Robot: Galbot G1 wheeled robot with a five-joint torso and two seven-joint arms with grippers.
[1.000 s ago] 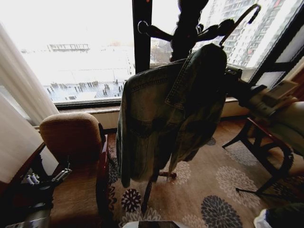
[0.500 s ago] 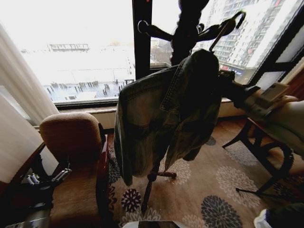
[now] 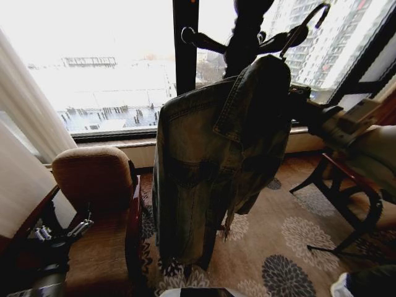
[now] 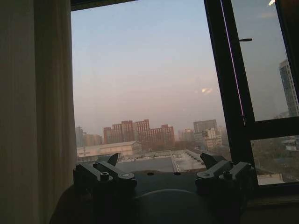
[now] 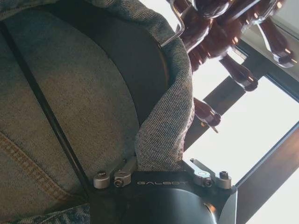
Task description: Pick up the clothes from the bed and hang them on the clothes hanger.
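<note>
left gripper (image 4: 161, 170): low, jaws apart | right gripper (image 5: 161, 170): raised, jaws clamped

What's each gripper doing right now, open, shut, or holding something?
Left gripper: open, holding nothing, low beside the armchair.
Right gripper: shut on the jacket, up by the coat stand.

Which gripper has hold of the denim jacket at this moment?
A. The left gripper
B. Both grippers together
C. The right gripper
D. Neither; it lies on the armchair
C: the right gripper is clamped on a fold of the jacket beside the coat stand, while the left gripper sits open, low by the armchair, facing the window.
</note>
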